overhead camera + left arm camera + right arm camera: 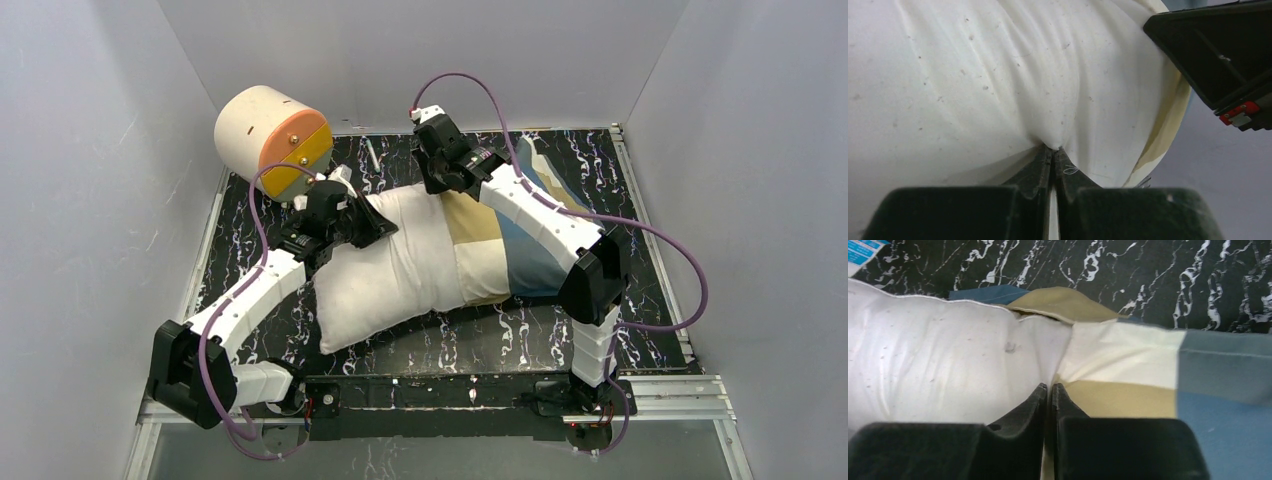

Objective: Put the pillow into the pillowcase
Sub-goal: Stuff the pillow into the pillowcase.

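The pillow point(375, 270) lay roughly half inside the pillowcase point(510, 250), its bare white half outside the pillowcase's mouth. The left pincer point(1053, 150) was clamped on that bare half, the right pincer point(1049, 388) on the pillowcase's hem.

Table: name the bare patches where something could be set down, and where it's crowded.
Widest bare strip of table: between the pillow and the arms' base rail. A smaller patch at the far edge, between the cylinder and the right gripper, holds one thin rod. Crowded: the middle, with the left gripper shut on the pillow beside the pillowcase.
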